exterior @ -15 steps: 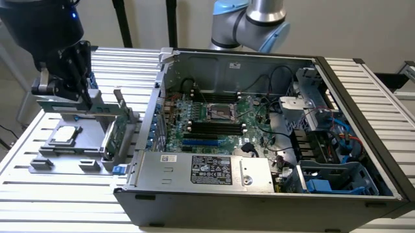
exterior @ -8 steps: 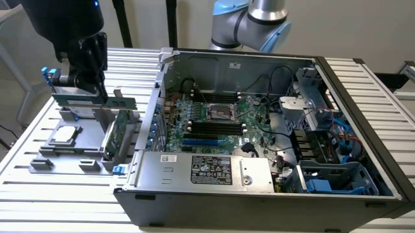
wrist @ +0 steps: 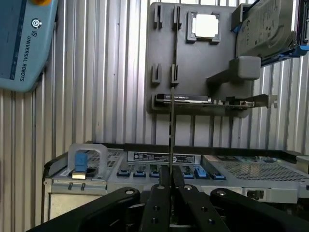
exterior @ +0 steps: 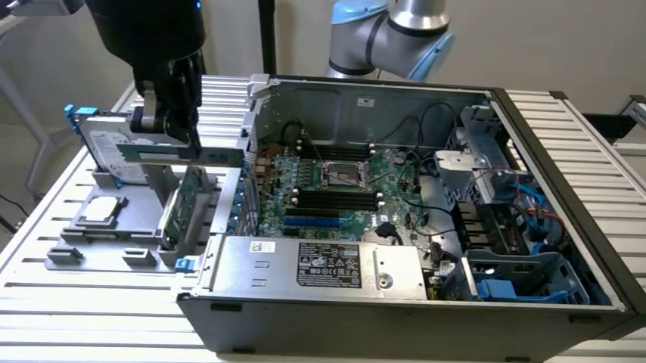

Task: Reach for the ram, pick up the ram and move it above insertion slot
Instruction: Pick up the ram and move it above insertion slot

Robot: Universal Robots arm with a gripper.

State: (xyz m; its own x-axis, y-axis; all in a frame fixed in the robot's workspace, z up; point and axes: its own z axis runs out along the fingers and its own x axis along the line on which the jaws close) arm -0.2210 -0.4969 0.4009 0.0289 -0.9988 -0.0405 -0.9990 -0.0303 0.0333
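Holding the ram [exterior: 187, 156] up in the air right now, gripper [wrist: 170, 180] pinched tight on its top edge. From my exterior view it hangs level above the grey parts holder [exterior: 96, 227], just beside the open computer case [exterior: 565, 227] on that view's left. The wrist cam sees the stick edge-on between the fingers [wrist: 161, 186].
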